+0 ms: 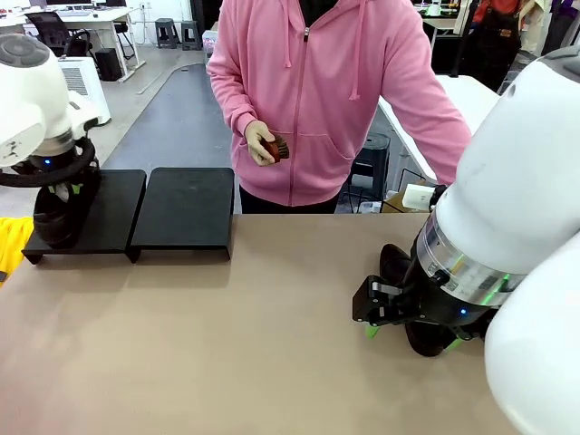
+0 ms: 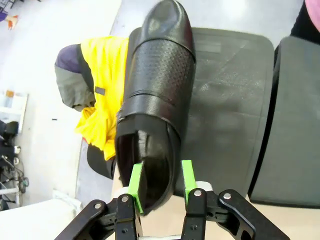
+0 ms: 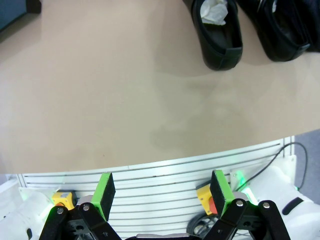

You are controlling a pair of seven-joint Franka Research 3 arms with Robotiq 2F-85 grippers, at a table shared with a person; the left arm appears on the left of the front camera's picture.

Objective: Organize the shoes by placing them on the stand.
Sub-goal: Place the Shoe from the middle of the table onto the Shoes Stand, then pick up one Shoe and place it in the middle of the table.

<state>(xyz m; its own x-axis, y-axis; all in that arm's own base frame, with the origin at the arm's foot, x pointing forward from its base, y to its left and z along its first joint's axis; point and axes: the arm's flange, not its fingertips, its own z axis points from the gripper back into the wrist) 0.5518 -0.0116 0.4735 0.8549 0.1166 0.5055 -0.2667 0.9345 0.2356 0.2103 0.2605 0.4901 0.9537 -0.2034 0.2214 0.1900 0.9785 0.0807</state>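
No legible text, label or number anywhere.

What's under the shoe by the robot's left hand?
The stand: its left platform lies under the shoe. The shoe covers the part right beneath it, and the left gripper, part open, hides a bit of the heel.

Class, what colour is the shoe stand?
Matte black; the stand shows best in the left wrist view.

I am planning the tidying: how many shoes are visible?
3. One shoe is on the stand's left platform. A shoe with white stuffing and a second shoe lie on the table by the right arm, which may hide another.
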